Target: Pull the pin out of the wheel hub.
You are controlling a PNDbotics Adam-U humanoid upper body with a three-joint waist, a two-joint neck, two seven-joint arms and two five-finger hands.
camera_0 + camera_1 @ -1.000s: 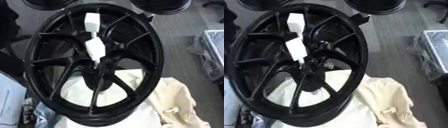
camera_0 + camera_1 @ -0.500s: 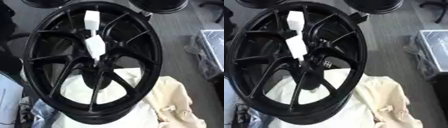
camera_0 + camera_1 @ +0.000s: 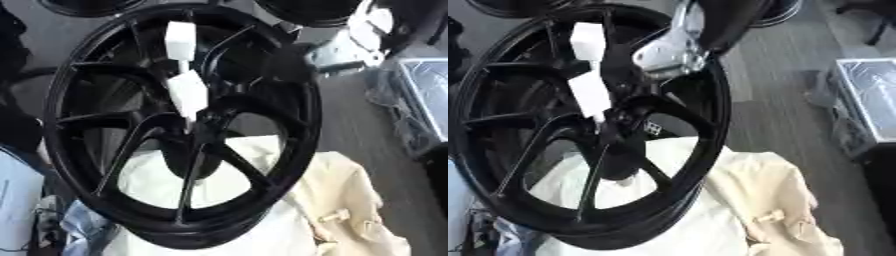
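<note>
A black spoked wheel hub (image 3: 302, 125) lies tilted on a cream cloth. The white pin (image 3: 187, 94) stands out of its centre, with a second white block (image 3: 180, 39) on a thin stem above the first. My right arm enters from the upper right, black with a silver joint. Its blurred hand (image 3: 667, 52) hovers over the upper right spokes, a short way right of the pin and not touching it. I cannot make out its fingers. My left hand shows in no view.
The cream cloth (image 3: 346, 200) spreads under the wheel toward the lower right. More black wheels (image 3: 306, 10) lie at the top edge. A clear box (image 3: 424, 95) stands on the grey floor at right. Pale blue material (image 3: 17, 195) lies at lower left.
My right arm has come into view from the upper right and now hangs over the wheel's upper right spokes. The pin still sits in the hub centre.
</note>
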